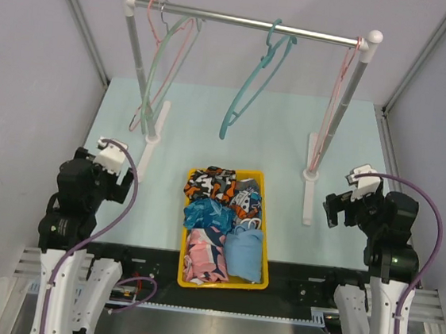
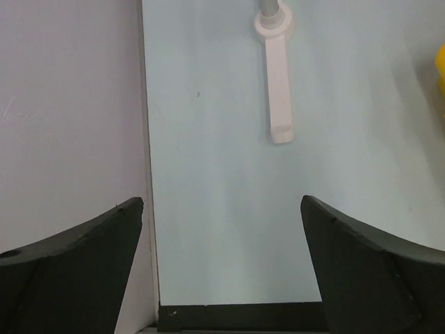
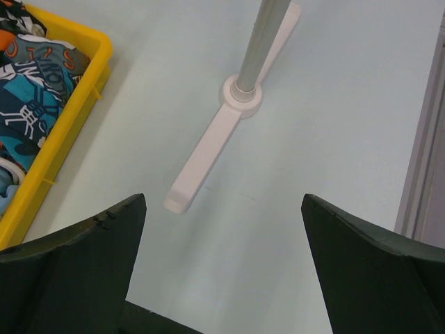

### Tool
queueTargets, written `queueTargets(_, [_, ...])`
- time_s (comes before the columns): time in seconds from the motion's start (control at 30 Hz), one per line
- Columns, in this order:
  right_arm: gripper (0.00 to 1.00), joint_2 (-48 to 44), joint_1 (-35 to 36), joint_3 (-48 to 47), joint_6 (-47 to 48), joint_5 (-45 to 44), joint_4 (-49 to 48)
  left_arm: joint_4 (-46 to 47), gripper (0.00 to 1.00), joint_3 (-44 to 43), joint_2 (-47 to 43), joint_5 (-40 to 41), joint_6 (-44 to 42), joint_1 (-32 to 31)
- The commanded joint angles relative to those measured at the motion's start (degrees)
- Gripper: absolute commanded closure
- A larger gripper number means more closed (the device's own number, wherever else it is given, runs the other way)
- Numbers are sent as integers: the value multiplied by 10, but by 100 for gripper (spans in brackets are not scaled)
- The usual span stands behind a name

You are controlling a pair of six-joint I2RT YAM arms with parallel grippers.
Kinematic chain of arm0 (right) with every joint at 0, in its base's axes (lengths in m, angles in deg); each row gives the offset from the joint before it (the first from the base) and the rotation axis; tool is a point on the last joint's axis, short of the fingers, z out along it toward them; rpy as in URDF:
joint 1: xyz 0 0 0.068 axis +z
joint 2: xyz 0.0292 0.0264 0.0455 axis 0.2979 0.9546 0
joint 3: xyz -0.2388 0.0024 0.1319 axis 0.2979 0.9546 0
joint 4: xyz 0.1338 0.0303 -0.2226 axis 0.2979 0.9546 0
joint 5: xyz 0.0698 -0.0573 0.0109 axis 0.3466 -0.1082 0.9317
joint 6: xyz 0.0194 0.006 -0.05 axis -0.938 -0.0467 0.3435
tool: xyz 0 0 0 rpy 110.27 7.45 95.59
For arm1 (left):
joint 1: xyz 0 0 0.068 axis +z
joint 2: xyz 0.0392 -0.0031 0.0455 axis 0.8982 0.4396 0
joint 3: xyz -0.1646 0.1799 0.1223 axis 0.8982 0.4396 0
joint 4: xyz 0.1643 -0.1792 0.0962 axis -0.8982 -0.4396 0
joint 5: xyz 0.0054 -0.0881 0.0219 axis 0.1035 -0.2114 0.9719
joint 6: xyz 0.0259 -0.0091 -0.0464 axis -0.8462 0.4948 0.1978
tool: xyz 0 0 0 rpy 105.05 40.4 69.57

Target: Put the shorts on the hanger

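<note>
**A:** Jaws first. The left gripper [image 2: 221, 233] is spread wide, nothing between the fingers, only pale table [image 2: 208, 139] under it. The right gripper [image 3: 224, 229] is the same: parted wide, holding nothing.

**B:** What lies below each?

**A:** In the left wrist view, a white rack foot [image 2: 278, 90] lies ahead on the table, well apart from the fingers. In the right wrist view, the other rack foot [image 3: 208, 149] and its grey post sit ahead, with a corner of the yellow bin [image 3: 66, 129] to the left.

**B:** The shorts?

**A:** The shorts [image 1: 244, 253] are plain light blue and bunched in the near right part of the yellow bin, between the two arms. A pink patterned garment [image 1: 205, 259] lies beside them on the left. Teal-and-blue patterned shorts [image 1: 208, 213] and orange-black-white patterned shorts [image 1: 213, 183] are farther back in the bin.

**B:** The hanger?

**A:** The hanger [image 1: 153, 8] is thin pale pink wire, hooked at the left end of the rail [image 1: 316, 36], hard against a pale green hanger [image 1: 163, 65]. A teal hanger [image 1: 256, 75] hangs mid-rail. A second pinkish wire hanger [image 1: 347, 64] hangs close by the right post. Both grippers are well apart from the rail and the bin.
</note>
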Motion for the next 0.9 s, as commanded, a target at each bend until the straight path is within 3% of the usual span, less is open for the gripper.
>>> queueTargets(0.0, [0, 34, -3, -25, 26, 1, 9, -34, 0, -21, 35, -35, -44, 5])
queueTargets(0.07, [0, 47, -3, -22, 34, -1, 8, -36, 0, -20, 42, -35, -58, 4])
queueTargets(0.17, [0, 50, -3, -17, 51, 10, 10, -71, 0, -23, 48, -118, -129, 4])
queueTargets(0.27, [0, 49, -2, -7, 104, 46, 32, -126, 0, -23, 43, -202, -193, 4])
queueTargets(0.4, [0, 54, 20, 11, 196, 92, 83, -132, 0, -13, 21, -255, -236, 3])
queueTargets(0.5, [0, 59, 93, 36, 241, 79, 101, -124, 0, -6, 21, -263, -242, 3])
queueTargets(0.63, [0, 73, 227, 75, 238, -10, 74, -119, 0, -7, 38, -295, -223, 2])
queueTargets(0.67, [0, 77, 284, 77, 225, -22, 67, -108, 0, -4, 40, -298, -218, 2])
queueTargets(0.87, [0, 83, 444, 39, 190, -51, 57, -73, 0, 20, 36, -311, -189, -4])
